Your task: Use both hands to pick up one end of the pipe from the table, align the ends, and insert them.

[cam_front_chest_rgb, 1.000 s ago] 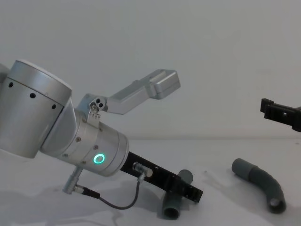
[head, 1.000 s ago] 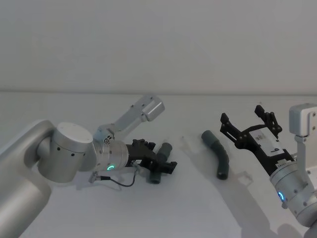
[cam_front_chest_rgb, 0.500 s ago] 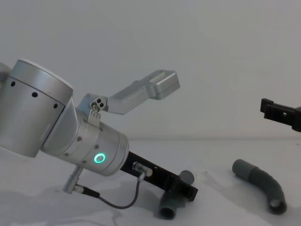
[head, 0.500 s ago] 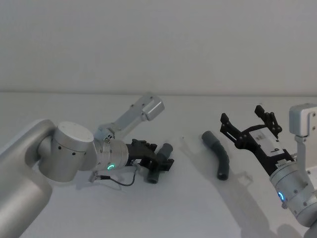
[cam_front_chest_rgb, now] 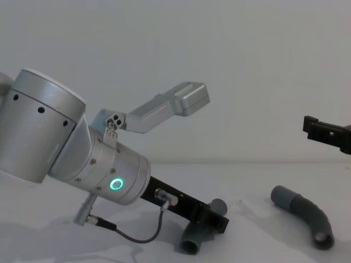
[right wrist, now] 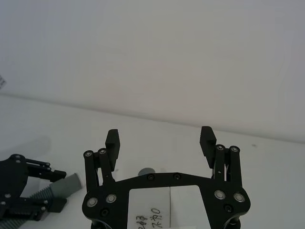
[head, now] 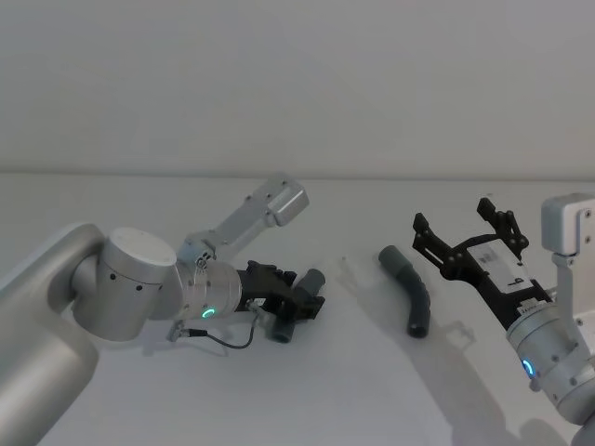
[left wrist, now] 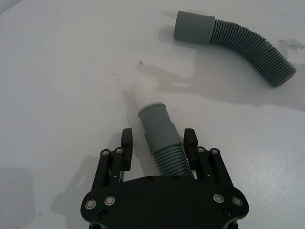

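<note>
The left gripper is placed, unclamped, astride a pipe piece on the table; the right gripper is held apart, jaws spread. The piece is judged light and bendable, best gripped beside its stiff cuff.

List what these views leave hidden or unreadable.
Left pipe piece: its rear end, left wrist view, hidden under the left gripper.
Right gripper: chest view, mostly cut off by the right edge.
Handwritten label: right wrist view, cut by the bottom edge, unreadable.
</note>
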`<move>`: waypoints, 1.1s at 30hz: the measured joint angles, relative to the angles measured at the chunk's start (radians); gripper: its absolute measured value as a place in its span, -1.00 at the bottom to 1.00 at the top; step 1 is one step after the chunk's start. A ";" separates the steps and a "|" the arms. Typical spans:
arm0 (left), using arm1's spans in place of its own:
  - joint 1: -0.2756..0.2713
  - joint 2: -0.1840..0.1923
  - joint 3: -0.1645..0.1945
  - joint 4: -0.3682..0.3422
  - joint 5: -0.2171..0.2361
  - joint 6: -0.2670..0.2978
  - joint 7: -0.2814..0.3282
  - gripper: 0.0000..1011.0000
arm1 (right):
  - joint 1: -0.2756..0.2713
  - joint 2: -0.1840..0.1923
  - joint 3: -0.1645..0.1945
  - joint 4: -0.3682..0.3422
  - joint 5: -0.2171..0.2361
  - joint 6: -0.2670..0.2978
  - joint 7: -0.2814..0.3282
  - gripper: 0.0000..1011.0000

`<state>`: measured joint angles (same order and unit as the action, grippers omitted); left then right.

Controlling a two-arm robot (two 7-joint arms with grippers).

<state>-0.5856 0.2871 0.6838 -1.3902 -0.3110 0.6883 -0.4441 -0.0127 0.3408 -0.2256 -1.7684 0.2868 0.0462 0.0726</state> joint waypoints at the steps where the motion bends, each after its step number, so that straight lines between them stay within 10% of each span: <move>1: 0.000 0.000 0.000 0.000 0.000 0.000 0.000 0.27 | 0.001 0.001 0.000 -0.001 0.000 0.005 0.001 0.98; 33: 0.000 -0.001 0.002 0.001 0.001 0.003 -0.001 -0.17 | 0.080 0.050 -0.030 -0.026 0.040 0.433 0.083 0.98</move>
<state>-0.5856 0.2860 0.6853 -1.3889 -0.3104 0.6913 -0.4446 0.0672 0.3913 -0.2556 -1.7945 0.3265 0.4796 0.1555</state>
